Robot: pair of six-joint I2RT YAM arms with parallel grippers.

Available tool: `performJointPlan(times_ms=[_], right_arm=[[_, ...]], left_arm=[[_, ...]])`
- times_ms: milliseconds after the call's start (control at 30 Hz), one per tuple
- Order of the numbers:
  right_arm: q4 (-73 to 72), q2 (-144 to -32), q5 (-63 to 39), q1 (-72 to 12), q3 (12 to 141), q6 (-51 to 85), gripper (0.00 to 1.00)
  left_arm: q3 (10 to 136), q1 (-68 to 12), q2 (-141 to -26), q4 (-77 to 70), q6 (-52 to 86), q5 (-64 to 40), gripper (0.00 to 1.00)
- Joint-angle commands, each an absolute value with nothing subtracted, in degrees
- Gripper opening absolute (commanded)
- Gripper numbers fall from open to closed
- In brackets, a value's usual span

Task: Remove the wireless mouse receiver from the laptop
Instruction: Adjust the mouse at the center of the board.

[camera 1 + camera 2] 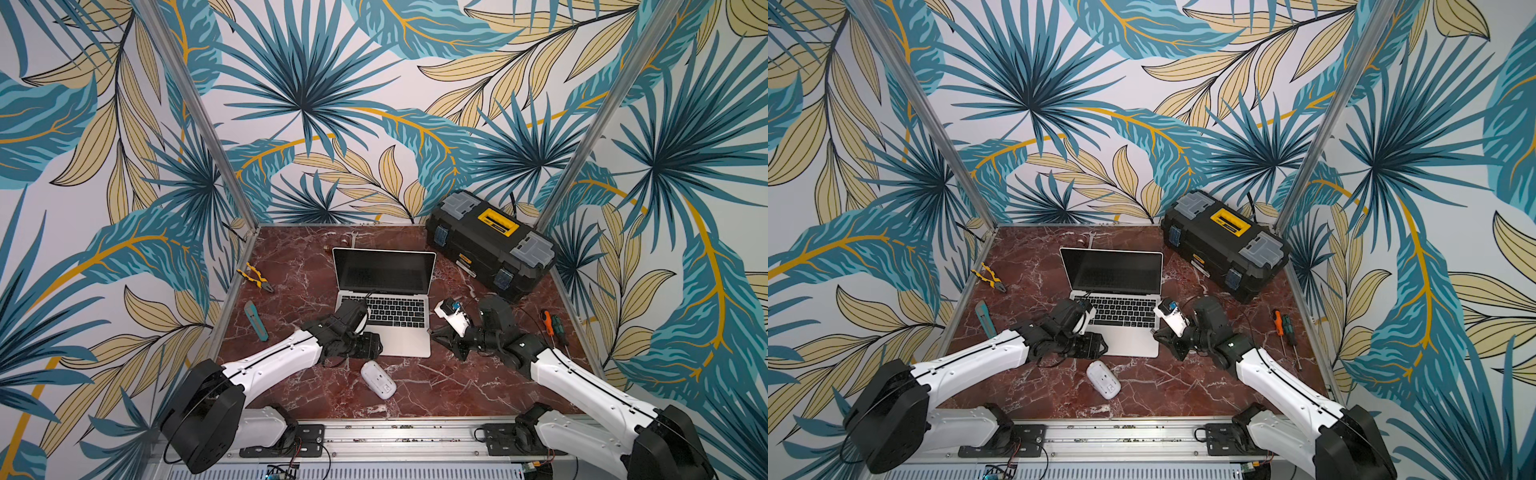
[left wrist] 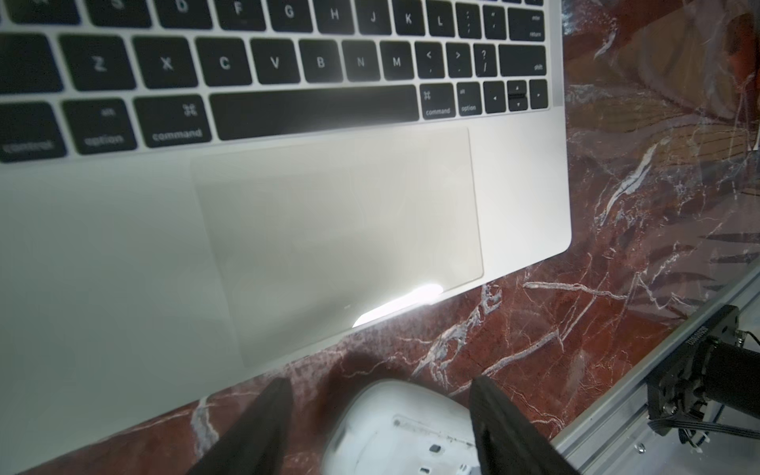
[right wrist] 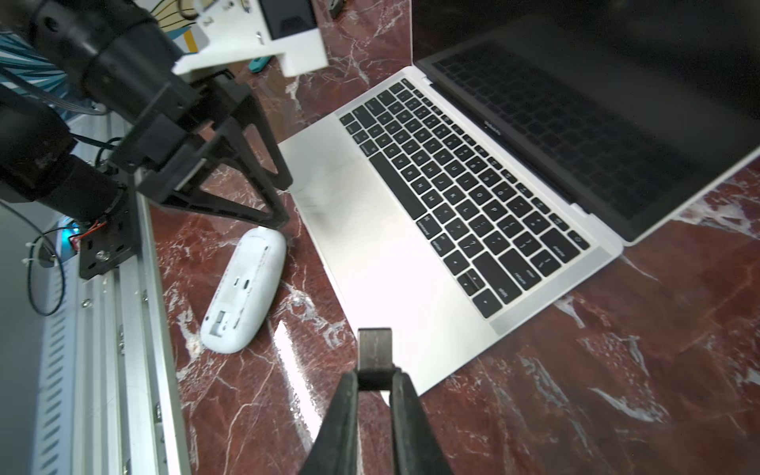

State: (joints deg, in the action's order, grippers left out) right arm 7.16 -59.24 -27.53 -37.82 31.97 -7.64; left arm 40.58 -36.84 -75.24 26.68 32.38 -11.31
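Tabletop (image 1: 457, 382) was glossy red-brown marble with white veins. The laptop (image 1: 405, 343) sat at its middle, lid up toward the back edge: a slim brushed-silver shell, flat black keys, a broad smooth trackpad, a dark screen. A white oval mouse (image 3: 246, 288) lay belly-up between the laptop and the front edge. The right gripper (image 3: 373, 380) had its black tapered fingers pinched tight on the receiver (image 3: 374, 349), a small dark rectangular block whose outer end stood bare. It was held just beside the laptop's right edge near the front corner; whether it touched the shell could not be told. The right arm reached in low from the front right corner. The left gripper (image 2: 380, 384) hung over the mouse with its jaws apart, holding nothing. The left arm came from the front left corner, its wrist bent down by the laptop's front left corner.
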Motion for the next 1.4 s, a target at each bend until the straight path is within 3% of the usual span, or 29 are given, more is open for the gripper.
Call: performJointPlan(times_ms=[0, 667, 1367], right_arm=[[5.4, -58.1, -28.3, -39.5, 30.3, -4.5, 0.0], [-0.2, -57.8, -29.1, -43.3, 28.2, -0.7, 0.0], [-1.6, -59.2, -28.9, -43.3, 28.3, -1.2, 0.0]], left_arm=[[42.8, -37.0, -76.0, 30.6, 32.3, -6.1, 0.73], [37.8, -37.7, -79.5, 26.4, 35.9, -9.9, 0.72], [32.3, -38.5, -73.5, 29.4, 39.4, -8.3, 0.71]])
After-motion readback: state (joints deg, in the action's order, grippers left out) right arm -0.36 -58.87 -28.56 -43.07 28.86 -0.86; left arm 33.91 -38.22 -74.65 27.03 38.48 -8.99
